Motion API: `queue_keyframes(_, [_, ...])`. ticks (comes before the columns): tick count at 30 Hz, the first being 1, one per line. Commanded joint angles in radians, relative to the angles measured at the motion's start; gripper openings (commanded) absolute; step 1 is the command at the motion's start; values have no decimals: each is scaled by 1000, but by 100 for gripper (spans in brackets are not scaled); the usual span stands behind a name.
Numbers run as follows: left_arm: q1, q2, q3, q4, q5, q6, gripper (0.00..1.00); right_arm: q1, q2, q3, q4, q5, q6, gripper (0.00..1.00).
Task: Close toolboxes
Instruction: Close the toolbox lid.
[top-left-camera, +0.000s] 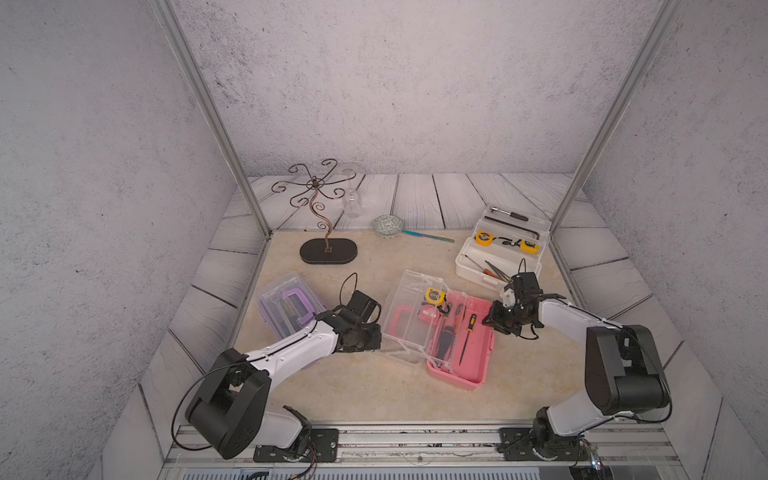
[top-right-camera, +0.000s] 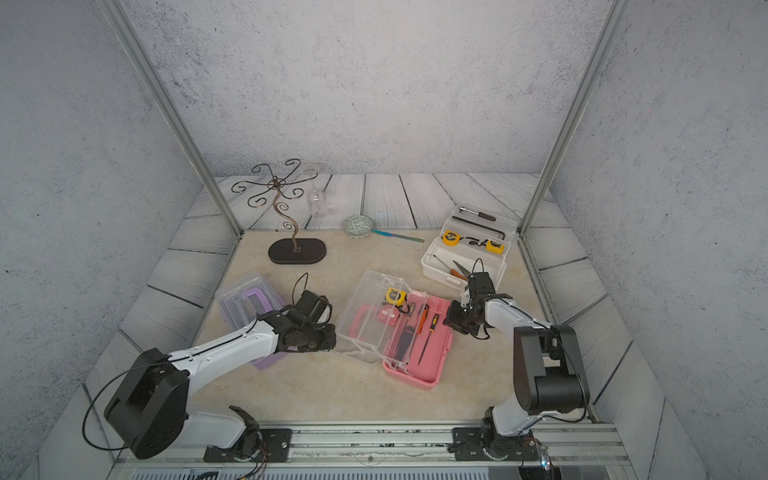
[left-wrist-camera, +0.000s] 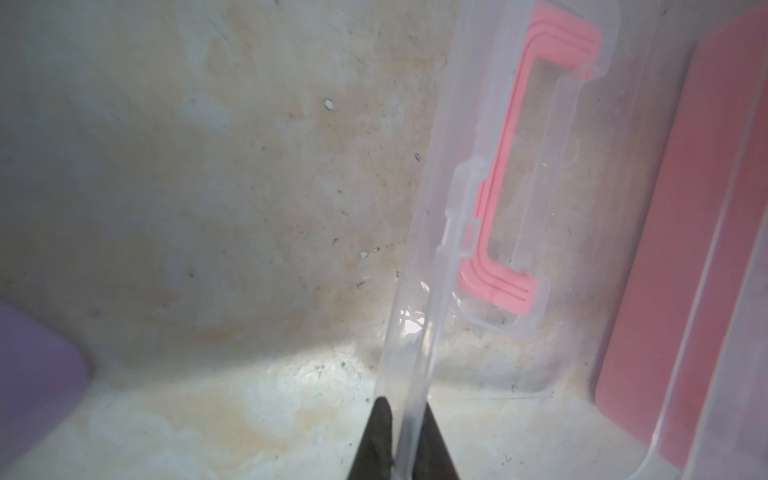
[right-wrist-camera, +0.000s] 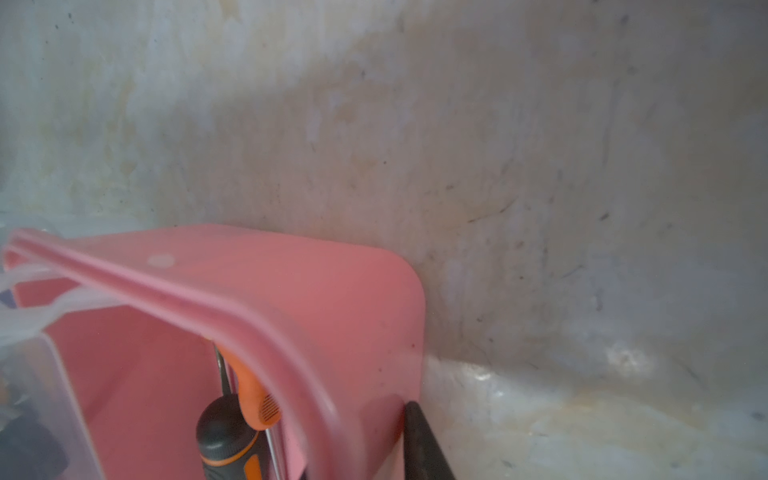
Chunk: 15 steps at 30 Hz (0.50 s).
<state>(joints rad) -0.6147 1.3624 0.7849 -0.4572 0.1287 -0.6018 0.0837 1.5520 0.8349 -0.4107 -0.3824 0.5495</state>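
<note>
A: How many toolboxes?
B: Three on the bench (top-left-camera: 374, 386): a purple toolbox (top-left-camera: 286, 303), lid down, left; a pink toolbox (top-left-camera: 478, 353), open, centre; a white toolbox (top-left-camera: 469, 266), open, far right.
A: And the tools?
B: Two. The left tool (left-wrist-camera: 405, 424) pinches the pink one's raised clear lid (top-left-camera: 409, 316). The right tool (top-left-camera: 490, 322) sits against its base wall; grip unclear.

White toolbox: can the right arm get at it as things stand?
Probably yes. The white toolbox sits open just beyond the right end effector, nothing between them. That end effector is at the rim of the pink toolbox, though, and would have to leave it first.
</note>
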Motion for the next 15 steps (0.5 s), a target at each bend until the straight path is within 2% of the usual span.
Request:
queue_keyframes(1, [1,-60,63,-107,-172,33,0,19,-23,-9,20,-13,50,17])
queue_keyframes(5, [-12,-85,123,-165,-267,68,0,69,-1,14,36,-19,78,0])
queue_keyframes(11, [-34,-118,177,-188,-387,115,0,139,25,47,66,-16,128,0])
queue_keyframes(15, [-41,-82,217,-235,-433,134,0,177,40,91,46,-9,142,0])
